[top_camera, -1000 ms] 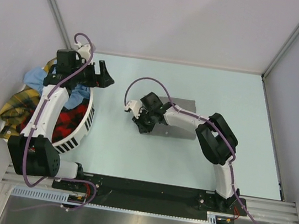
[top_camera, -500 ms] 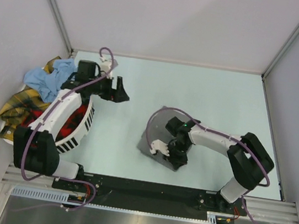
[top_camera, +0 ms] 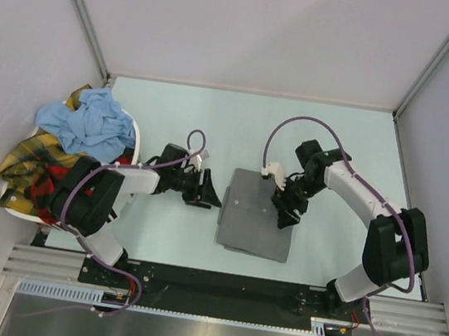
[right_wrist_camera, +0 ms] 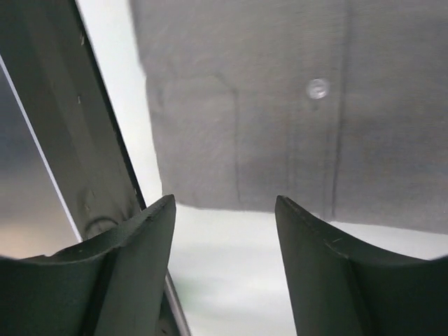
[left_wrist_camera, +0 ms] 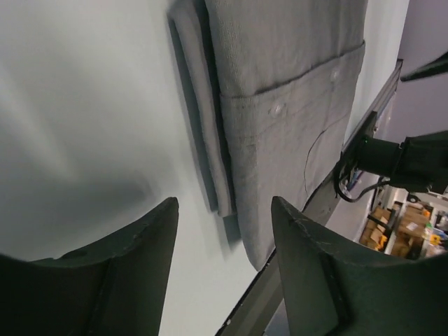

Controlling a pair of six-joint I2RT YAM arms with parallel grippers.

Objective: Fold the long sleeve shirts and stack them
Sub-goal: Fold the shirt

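left gripper (top_camera: pixel 207 192): jaws apart, empty, beside left edge of grey shirt (top_camera: pixel 252 224), arm stretched low | right gripper (top_camera: pixel 287 212): jaws apart, empty, over shirt's right edge, arm hooked from lower right

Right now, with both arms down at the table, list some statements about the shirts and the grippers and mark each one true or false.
1. The grey shirt lies folded flat on the table. True.
2. The left gripper is clamped on the grey shirt. False: its jaws stand apart with nothing between them, just beside the shirt's left edge.
3. The blue shirt sits on top of the heap at the far left. True.
4. The right gripper holds a sleeve up off the table. False: it is open and empty, over the right part of the grey shirt.
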